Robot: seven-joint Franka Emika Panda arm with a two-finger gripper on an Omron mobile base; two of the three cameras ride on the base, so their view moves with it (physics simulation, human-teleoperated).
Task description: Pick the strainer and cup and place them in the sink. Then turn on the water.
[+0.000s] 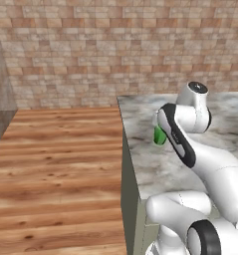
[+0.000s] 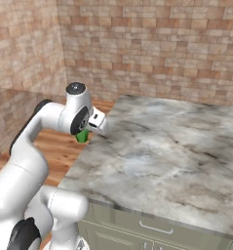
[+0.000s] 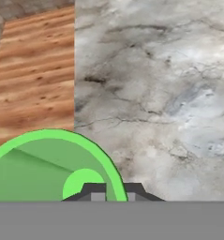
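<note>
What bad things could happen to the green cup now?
1. The tool is shut on just the rim of the cup, one finger inside and one outside. That thin pinch could slip, and the cup might fall.
2. The cup hangs close to the edge of the marble counter, with the wooden floor right beside it. A drop there could send it to the floor.
3. The arm hides most of the cup in the base views, so a slip may be hard to spot.

A grey-veined marble counter (image 2: 166, 156) stands on cabinets beside a wooden plank floor (image 1: 56, 164).
</note>
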